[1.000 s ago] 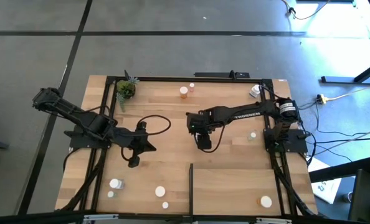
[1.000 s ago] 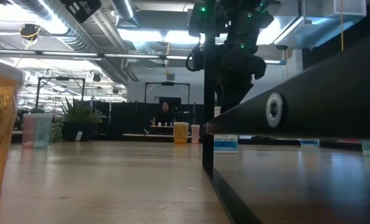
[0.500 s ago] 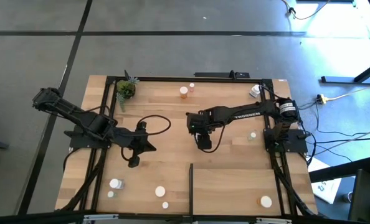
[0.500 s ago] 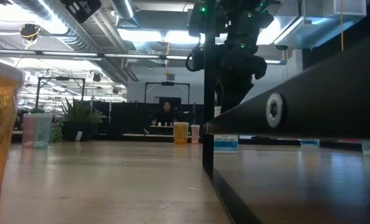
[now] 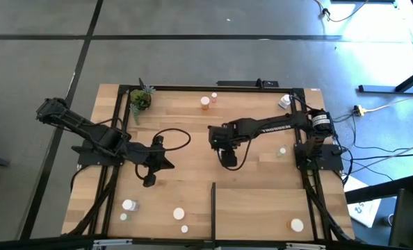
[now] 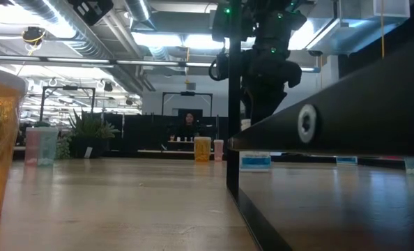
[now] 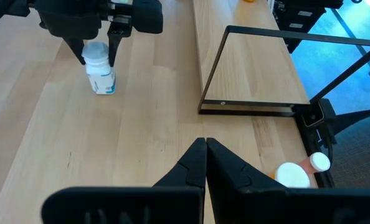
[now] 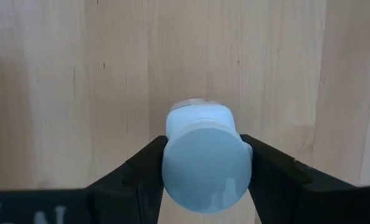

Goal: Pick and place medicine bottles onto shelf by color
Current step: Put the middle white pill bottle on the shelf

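R gripper (image 8: 207,168) clamps round white-capped bottle (image 8: 206,163).

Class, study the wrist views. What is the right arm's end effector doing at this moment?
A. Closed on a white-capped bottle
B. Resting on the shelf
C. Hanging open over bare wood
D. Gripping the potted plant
A: the right end effector has its fingers pressed against both sides of a white-capped bottle.
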